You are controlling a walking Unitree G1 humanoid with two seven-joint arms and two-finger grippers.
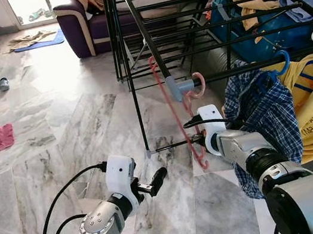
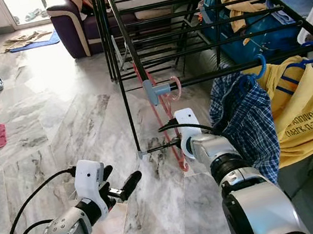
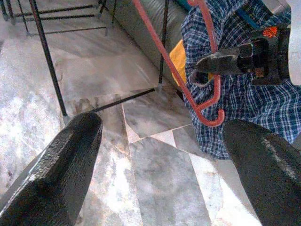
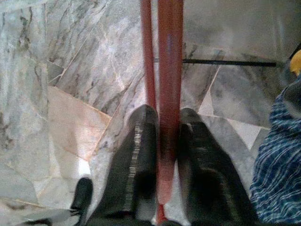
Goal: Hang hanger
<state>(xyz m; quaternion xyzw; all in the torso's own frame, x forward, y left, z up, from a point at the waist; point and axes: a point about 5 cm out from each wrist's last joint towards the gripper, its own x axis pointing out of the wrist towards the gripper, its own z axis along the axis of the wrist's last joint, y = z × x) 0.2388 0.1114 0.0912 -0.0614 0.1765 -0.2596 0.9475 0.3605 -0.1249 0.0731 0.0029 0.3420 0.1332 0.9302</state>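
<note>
The pink hanger (image 1: pixel 194 128), hooked over the rack rail (image 1: pixel 239 68), is clenched by the right gripper (image 1: pixel 199 140); if tugged, it could be unhooked; the left gripper (image 1: pixel 156 182) is held released

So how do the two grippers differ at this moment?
The right gripper is shut on the pink hanger, whose hook sits over the rack rail; the left gripper is open and holds nothing. The right is up at the drying rack, the left low over the marble floor. Both have two black fingers.
</note>
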